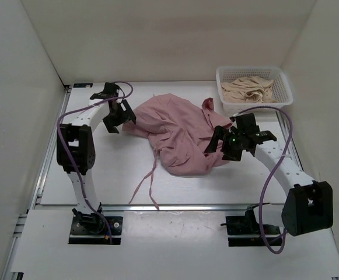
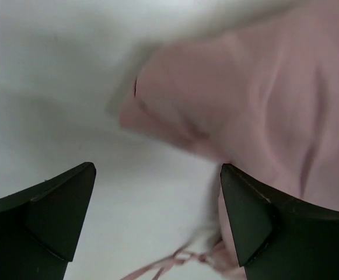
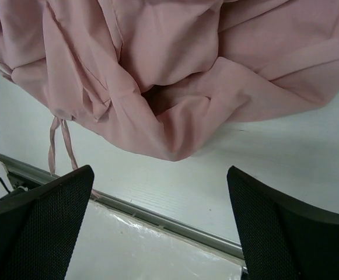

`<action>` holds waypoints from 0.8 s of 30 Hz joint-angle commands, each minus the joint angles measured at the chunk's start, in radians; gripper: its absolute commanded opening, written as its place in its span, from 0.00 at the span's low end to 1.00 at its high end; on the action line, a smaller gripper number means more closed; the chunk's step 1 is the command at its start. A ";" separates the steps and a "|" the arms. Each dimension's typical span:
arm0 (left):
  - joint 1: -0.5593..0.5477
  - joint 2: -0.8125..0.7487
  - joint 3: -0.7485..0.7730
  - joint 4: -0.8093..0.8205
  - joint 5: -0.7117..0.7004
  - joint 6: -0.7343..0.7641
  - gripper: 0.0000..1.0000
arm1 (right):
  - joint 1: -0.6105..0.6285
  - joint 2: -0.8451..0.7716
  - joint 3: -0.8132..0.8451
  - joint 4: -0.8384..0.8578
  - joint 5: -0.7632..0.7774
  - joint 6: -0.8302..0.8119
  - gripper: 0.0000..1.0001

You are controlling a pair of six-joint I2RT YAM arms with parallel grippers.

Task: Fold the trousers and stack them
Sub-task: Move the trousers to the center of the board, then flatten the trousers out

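Near edge: L arm base (image 1: 90, 224) and R arm base (image 1: 248, 224) on a white strip. A metal rail (image 1: 175, 206) runs L–R just beyond them. White table (image 1: 93, 175) lies past the rail.

The drawstring (image 1: 151, 181) is two thin pink cords trailing from the heap toward the near rail, approx mid-table. Ends lie close to the rail.

The trousers (image 1: 178, 134) are dusty pink, bunched in a crumpled heap, not folded. They sit mid-table, a bit to the far side, w/ a small raised bit at far right. Folds are deep; can't make out the waistband.

The R gripper (image 3: 158, 170) is at the near-right side of the heap, pointing left at it. Jaws wide apart, nothing between. Wrist view: fabric edge lies just beyond the fingertips, apart from them, w/ bare table below.

The L gripper (image 2: 157, 169) is at the far-left edge of the heap. Jaws wide, holding nothing. Wrist view is blurry: a fabric lobe lies ahead of the gap. One finger overlaps cloth in the pic; touching or not, can't tell.

Far right corner: a white mesh basket (image 1: 283, 87) w/ a beige cloth (image 1: 248, 88) crumpled inside. It sits just beside the heap's raised bit; contact can't tell.
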 commanded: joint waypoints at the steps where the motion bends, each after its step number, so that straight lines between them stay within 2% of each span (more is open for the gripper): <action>1: -0.007 0.058 0.106 0.018 0.031 -0.042 1.00 | 0.017 0.040 -0.040 0.102 -0.061 0.016 1.00; 5: -0.016 0.190 0.207 0.018 0.052 -0.030 1.00 | 0.078 0.124 -0.053 0.164 -0.079 0.034 1.00; 6: -0.001 0.231 0.242 0.018 0.086 0.007 1.00 | 0.116 0.145 -0.033 0.164 -0.031 0.049 1.00; 7: 0.012 0.245 0.251 0.018 0.097 0.024 0.87 | 0.133 0.190 -0.003 0.164 -0.013 0.059 1.00; 9: 0.051 0.257 0.261 0.018 0.129 0.053 0.71 | 0.187 0.231 0.025 0.164 0.020 0.068 0.98; 11: 0.074 0.257 0.271 0.018 0.172 0.066 0.49 | 0.215 0.284 0.048 0.188 0.062 0.089 0.90; 12: 0.093 0.257 0.282 0.018 0.214 0.078 0.23 | 0.238 0.317 0.068 0.199 0.062 0.089 0.74; 13: 0.093 0.257 0.282 0.018 0.228 0.090 0.10 | 0.247 0.336 0.082 0.208 0.062 0.089 0.60; 14: 0.105 0.245 0.282 0.018 0.229 0.090 0.10 | 0.259 0.354 0.102 0.208 0.062 0.089 0.28; 16: 0.134 0.184 0.271 0.018 0.229 0.090 0.10 | 0.259 0.408 0.207 0.184 0.062 0.089 0.03; 17: 0.151 0.153 0.271 0.006 0.218 0.102 0.10 | 0.279 0.420 0.258 0.140 0.062 0.061 0.00; 20: 0.242 -0.006 0.297 -0.029 0.178 0.102 0.10 | 0.308 0.440 0.502 0.069 0.103 -0.002 0.00; 22: 0.329 -0.087 0.401 -0.107 0.150 0.112 0.10 | 0.322 0.478 0.652 0.046 0.071 -0.047 0.00; 23: 0.360 -0.162 0.444 -0.143 0.150 0.112 0.10 | 0.331 0.489 0.815 0.030 0.071 -0.064 0.00; 24: 0.389 -0.199 0.487 -0.161 0.150 0.112 0.10 | 0.331 0.498 0.893 0.000 0.062 -0.084 0.00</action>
